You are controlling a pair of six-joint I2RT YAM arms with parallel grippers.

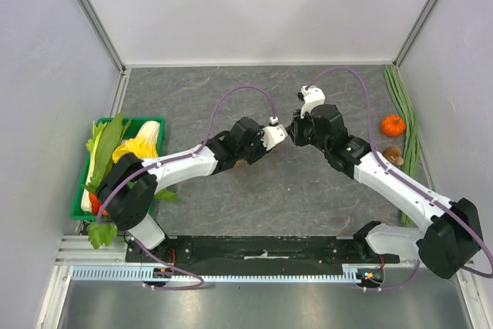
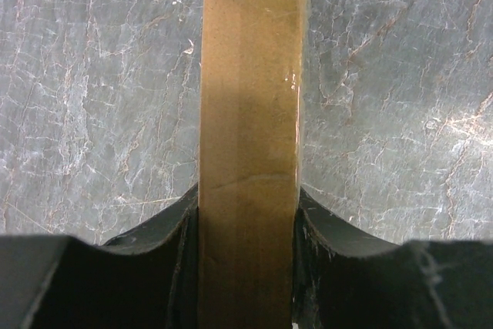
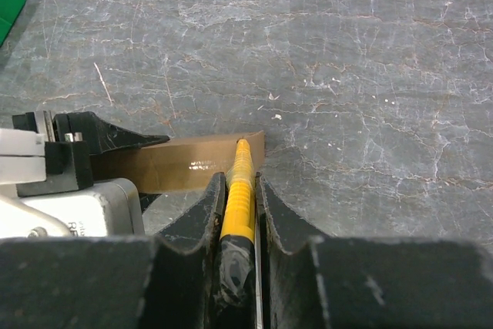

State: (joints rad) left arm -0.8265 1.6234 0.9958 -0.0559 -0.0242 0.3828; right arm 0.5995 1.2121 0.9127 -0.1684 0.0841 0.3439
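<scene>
- Top external view gives me a grey, marble-veined table boxed in by pale walls on three sides.
- At the table's left edge sits a green basket of leafy greens. Along the right edge lie long green stalks, with an orange fruit just beside them.
- Both arms meet near the table's middle, with bare surface all around them.
- The left wrist view shows me the left claw clamped narrow on a brown block, which runs straight out from between the fingers.
- Only the right wrist view shows me the right claw pinched on a yellow tool, whose tip touches the block's end.
- From above I can barely make out the block.
</scene>
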